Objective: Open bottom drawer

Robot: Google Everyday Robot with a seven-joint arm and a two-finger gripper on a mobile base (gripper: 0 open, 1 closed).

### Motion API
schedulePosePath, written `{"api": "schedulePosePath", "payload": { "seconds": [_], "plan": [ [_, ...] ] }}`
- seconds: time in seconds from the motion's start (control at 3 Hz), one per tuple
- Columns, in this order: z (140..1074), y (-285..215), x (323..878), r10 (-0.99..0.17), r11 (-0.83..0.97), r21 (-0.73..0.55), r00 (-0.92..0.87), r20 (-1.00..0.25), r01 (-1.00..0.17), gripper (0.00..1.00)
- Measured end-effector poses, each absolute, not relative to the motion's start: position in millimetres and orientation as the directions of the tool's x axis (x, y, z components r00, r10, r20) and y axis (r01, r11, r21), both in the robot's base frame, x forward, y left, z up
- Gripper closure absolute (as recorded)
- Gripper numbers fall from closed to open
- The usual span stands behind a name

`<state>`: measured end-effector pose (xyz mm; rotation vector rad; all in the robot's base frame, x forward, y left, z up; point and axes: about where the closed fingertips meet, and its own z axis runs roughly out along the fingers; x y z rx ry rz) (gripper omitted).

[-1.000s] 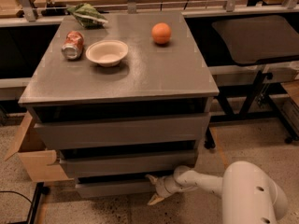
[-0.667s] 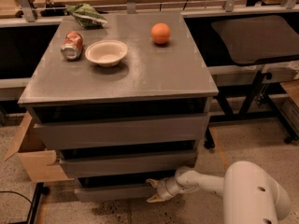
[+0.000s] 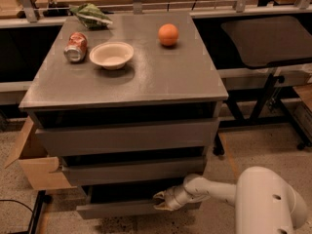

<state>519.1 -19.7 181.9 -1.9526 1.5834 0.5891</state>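
The bottom drawer (image 3: 122, 208) is the lowest grey front of the cabinet; it sticks out a little past the two drawer fronts above it, with a dark gap over its top edge. My gripper (image 3: 161, 202) is at the right part of that top edge, its fingertips at the lip of the drawer front. The white arm (image 3: 214, 191) reaches in from the lower right.
On the cabinet top (image 3: 161, 72) are a crushed can (image 3: 75, 47), a white bowl (image 3: 111, 55), an orange (image 3: 168, 34) and a green bag (image 3: 90, 14). A cardboard box (image 3: 36, 167) stands left of the cabinet. A dark table (image 3: 265, 40) with legs stands at the right.
The bottom drawer front has come out slightly toward me, and the gripper has moved with it.
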Motion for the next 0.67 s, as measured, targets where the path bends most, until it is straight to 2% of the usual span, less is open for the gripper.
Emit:
{"api": "schedulePosePath", "payload": {
  "seconds": [0.67],
  "plan": [
    [182.9, -19.8, 519.0, -0.736, -0.153, -0.143, 0.209, -0.644, -0.978, 1.0]
  ]
}}
